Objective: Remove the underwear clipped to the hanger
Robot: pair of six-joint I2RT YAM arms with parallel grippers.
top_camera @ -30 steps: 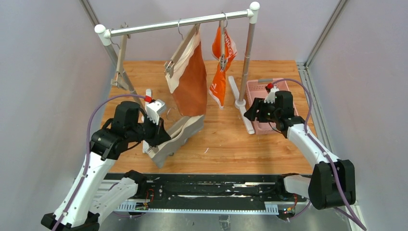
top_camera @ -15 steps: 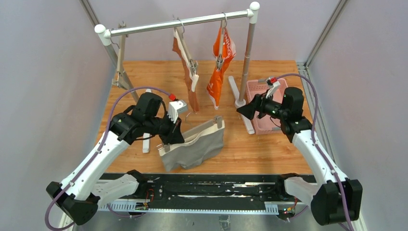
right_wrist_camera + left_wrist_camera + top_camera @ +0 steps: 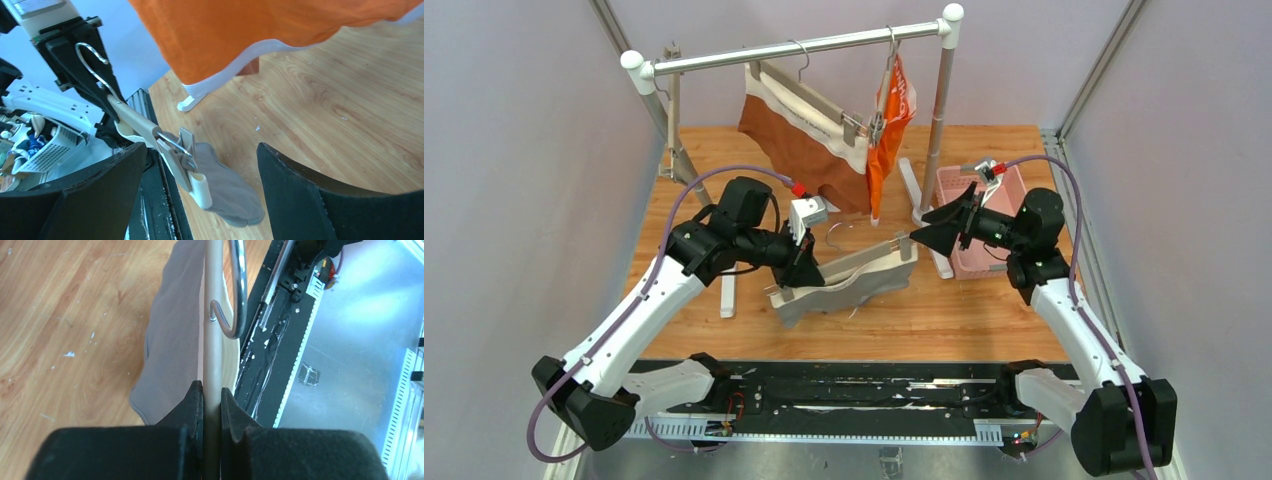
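Left gripper (black fingers pressed flat against either face) is clamped on the bar of a pale wooden clip hanger, close to its wire hook. The hanger is held away from the rail and tilted, above the wooden table. The grey briefs hang from this hanger, falling away just beyond the fingertips on the table side. In the overhead view the left gripper grips near the middle of the bar, and the grey briefs sag below it.

Right gripper stands wide apart, one jaw to each side of the hanger's end clip (touching neither), with the grey cloth pinched in that clip and drooping below.

Behind, on the metal rail, the rust-brown briefs and the orange briefs hang clipped to their own hangers. A pink basket sits on the table behind the right gripper.
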